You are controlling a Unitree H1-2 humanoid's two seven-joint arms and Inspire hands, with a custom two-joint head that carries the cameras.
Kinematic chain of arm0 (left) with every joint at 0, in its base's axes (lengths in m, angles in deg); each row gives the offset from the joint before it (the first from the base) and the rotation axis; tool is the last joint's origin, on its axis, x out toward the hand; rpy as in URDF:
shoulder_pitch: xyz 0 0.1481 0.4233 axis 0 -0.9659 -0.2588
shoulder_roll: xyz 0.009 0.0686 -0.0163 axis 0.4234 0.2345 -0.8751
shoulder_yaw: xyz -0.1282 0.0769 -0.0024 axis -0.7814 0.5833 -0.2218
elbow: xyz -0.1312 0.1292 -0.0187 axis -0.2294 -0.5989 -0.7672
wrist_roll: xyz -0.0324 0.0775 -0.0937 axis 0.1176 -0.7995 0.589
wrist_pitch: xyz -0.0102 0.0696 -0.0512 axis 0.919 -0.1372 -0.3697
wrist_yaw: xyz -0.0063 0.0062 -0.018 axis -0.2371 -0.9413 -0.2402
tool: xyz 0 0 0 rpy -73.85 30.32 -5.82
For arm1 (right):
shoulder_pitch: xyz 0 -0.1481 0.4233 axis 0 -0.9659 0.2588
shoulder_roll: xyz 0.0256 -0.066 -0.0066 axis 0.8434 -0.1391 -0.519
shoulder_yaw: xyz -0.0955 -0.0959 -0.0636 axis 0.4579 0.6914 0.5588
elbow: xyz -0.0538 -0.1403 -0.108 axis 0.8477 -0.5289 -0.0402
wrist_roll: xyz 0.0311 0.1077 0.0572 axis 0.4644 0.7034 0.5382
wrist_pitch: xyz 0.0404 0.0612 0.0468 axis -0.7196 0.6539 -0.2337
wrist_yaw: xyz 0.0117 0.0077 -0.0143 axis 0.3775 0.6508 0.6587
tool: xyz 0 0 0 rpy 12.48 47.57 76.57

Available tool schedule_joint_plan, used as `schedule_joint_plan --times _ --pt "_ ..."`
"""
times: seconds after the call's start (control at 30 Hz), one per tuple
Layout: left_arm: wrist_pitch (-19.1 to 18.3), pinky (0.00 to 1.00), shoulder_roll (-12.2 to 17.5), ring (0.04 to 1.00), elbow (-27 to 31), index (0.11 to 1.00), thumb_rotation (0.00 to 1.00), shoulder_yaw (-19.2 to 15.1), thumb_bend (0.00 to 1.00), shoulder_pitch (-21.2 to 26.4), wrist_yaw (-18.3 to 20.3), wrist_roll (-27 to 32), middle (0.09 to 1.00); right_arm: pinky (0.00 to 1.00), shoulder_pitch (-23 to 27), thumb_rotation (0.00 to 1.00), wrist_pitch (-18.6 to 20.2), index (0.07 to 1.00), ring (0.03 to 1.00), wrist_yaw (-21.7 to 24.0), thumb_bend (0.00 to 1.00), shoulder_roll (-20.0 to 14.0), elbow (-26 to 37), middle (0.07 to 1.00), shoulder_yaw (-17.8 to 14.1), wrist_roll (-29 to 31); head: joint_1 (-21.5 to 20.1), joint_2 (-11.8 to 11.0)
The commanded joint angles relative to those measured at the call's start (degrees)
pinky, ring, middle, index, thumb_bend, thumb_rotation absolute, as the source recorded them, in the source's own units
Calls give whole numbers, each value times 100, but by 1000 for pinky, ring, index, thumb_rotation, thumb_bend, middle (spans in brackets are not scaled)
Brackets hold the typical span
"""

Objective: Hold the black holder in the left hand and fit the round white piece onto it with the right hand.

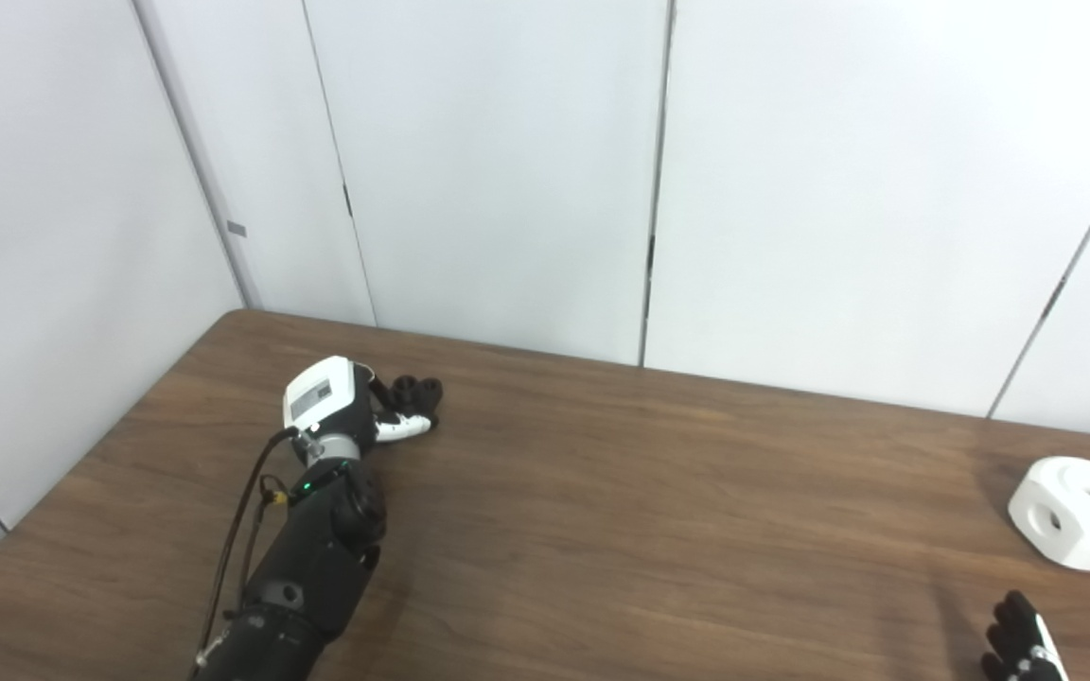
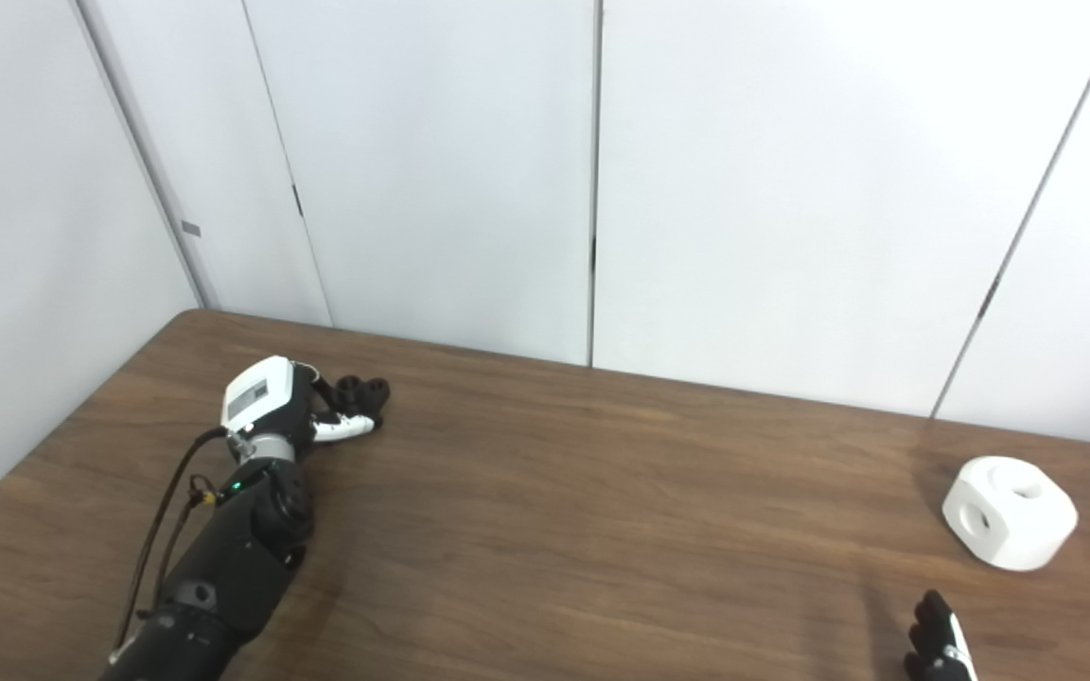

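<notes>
The black holder [image 1: 418, 390] lies on the wooden table [image 1: 659, 511] at the far left. My left hand [image 1: 342, 407] rests right against it. Its white-tipped thumb [image 1: 403, 428] lies along the holder's near side, and its fingers show partly beyond the hand's white back. Whether they close on the holder does not show. The round white piece [image 1: 1080, 511], with holes in its top and side, sits on the table at the far right. My right hand [image 1: 1018, 648] shows only at the bottom right edge, short of the white piece, fingers spread and holding nothing.
White wall panels [image 1: 507, 170] rise directly behind the table's far edge and along its left side. My left forearm [image 1: 304, 567], with a black cable running along it, stretches over the table's left part.
</notes>
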Motion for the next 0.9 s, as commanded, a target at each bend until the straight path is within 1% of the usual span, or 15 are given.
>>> schedule_joint_plan --times 0.0,0.1,0.13,0.3,0.33,0.37,0.4,0.5,0.63,0.87 --pt "39 992 211 944 147 490 267 35 790 244 -174 -19 838 1000 -49 1000 -100 1000 1000 -5 429 135 229 1000 -1 11 5 2" --pt "75 984 223 938 117 488 227 72 802 226 -249 23 824 1000 -53 1000 -88 1000 1000 13 432 112 239 1000 -5 25 5 2" --pt "67 986 239 939 121 487 218 103 806 219 -252 16 821 1000 -53 1000 -75 1000 1000 19 434 107 250 1000 -9 44 22 35" --pt "72 987 331 937 130 490 178 282 813 173 -283 -46 808 1000 -50 1000 -59 1000 1000 29 444 90 267 1000 -23 80 22 35" --pt "87 990 340 941 148 488 126 292 672 162 -290 -19 809 1000 -52 1000 -59 1000 1000 41 444 81 280 1000 -24 97 21 57" --pt "100 993 346 943 163 486 96 297 600 153 -300 6 808 1000 -54 1000 -57 1000 1000 49 440 74 290 1000 -23 107 21 57" --pt "134 995 340 944 182 485 78 275 556 138 -319 54 807 1000 -57 1000 -50 1000 1000 56 438 66 301 1000 -26 122 25 62" --pt "203 1000 324 943 245 483 58 206 528 102 -316 192 803 1000 -58 1000 -29 1000 1000 66 449 51 317 1000 -33 154 24 67" --pt "248 1000 319 938 307 482 50 151 524 66 -298 357 802 1000 -54 1000 -19 1000 1000 65 446 35 322 1000 -41 149 22 81" --pt "209 992 390 928 335 483 46 238 522 29 -206 412 807 1000 -66 1000 27 1000 1000 72 450 27 347 1000 -40 164 22 81"
